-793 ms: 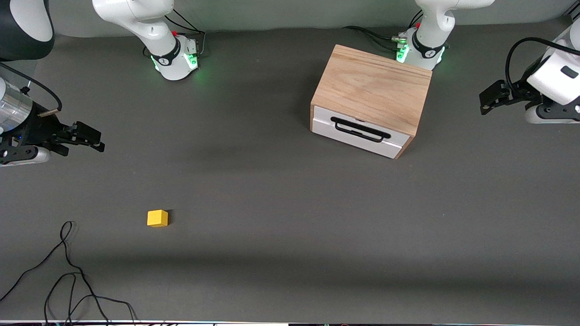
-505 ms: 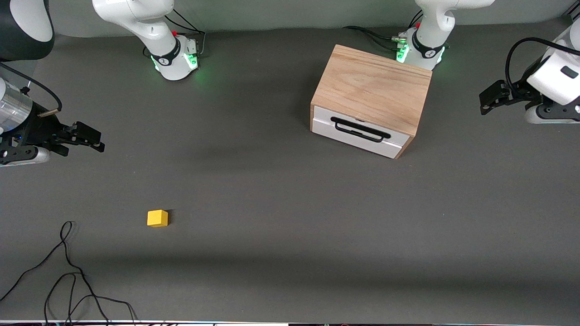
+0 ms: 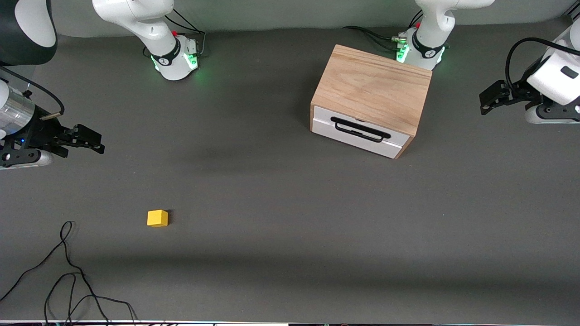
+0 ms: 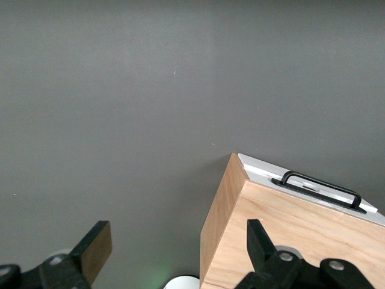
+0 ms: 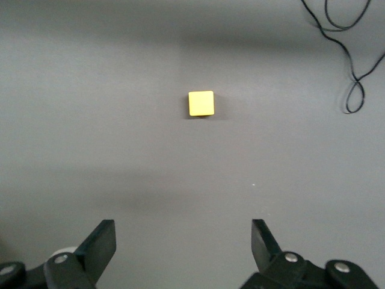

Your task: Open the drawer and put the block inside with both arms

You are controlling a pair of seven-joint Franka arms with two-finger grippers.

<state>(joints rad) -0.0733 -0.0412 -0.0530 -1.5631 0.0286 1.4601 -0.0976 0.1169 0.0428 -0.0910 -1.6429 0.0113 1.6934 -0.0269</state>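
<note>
The oak cabinet (image 3: 374, 88) stands near the left arm's base, its white drawer (image 3: 358, 133) shut, with the black bar handle (image 3: 360, 129) facing the front camera. The cabinet (image 4: 301, 241) and handle (image 4: 322, 189) also show in the left wrist view. The yellow block (image 3: 157, 218) lies on the table toward the right arm's end, also seen in the right wrist view (image 5: 201, 103). My left gripper (image 3: 485, 105) hangs open and empty in the air at the left arm's end of the table. My right gripper (image 3: 95, 144) hangs open and empty at the right arm's end, above the table.
The dark grey table (image 3: 272, 203) holds a loose black cable (image 3: 68, 271) near the front corner at the right arm's end; the cable shows in the right wrist view (image 5: 352, 72). Both arm bases (image 3: 174, 59) glow green along the back edge.
The right arm has shifted very slightly; its gripper stays in about the same place. The left arm, block and cabinet have not moved.
</note>
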